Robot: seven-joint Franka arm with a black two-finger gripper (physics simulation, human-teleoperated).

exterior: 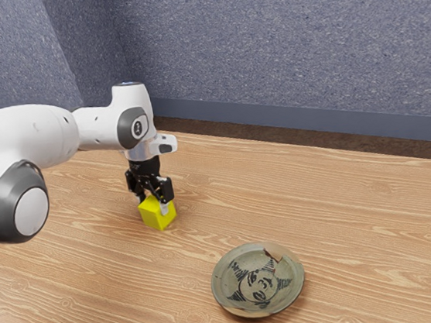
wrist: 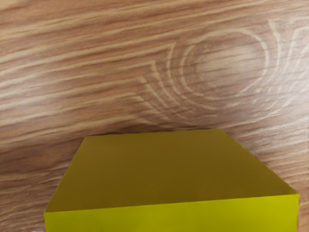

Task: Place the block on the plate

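The black gripper points down over the yellow block in the exterior view, one finger against its near right side and the other at the opposite side, partly hidden. It looks shut on the block, low at the wooden table; whether the block's underside touches the wood I cannot tell. In the wrist view the yellow block looms large at the lower edge. A round grey-green plate with a dark painted figure lies apart from the block, toward the exterior view's right and nearer that camera.
The wooden table extends around the block and plate. A blue-grey wall rises beyond the table's far edge. The white arm comes in from the exterior view's left.
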